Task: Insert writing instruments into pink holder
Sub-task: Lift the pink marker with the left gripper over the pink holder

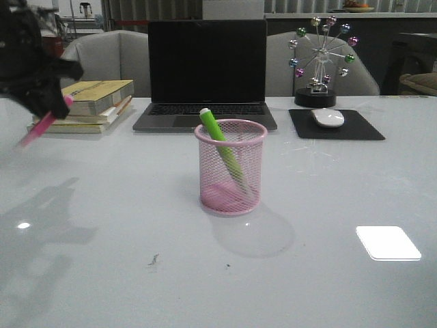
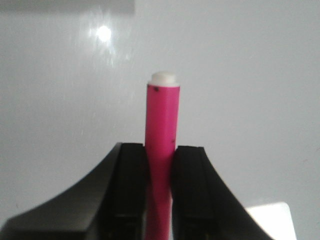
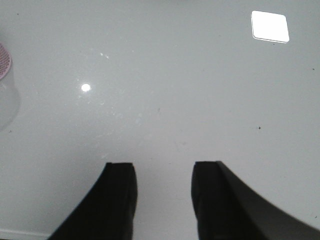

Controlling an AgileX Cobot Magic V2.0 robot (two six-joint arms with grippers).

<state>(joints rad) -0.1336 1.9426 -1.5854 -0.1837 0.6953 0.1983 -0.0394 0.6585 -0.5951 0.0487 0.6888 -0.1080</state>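
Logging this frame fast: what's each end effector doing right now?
Left end effector: closed on the pink marker.
Right end effector: open, holding nothing, over the bare table.

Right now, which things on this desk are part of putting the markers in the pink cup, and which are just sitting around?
Part of the job:
pink holder
green marker, already leaning inside it
pink marker, gripped by the left gripper

Just lying about:
laptop
stack of books
mouse on its mouse pad
ferris-wheel ornament
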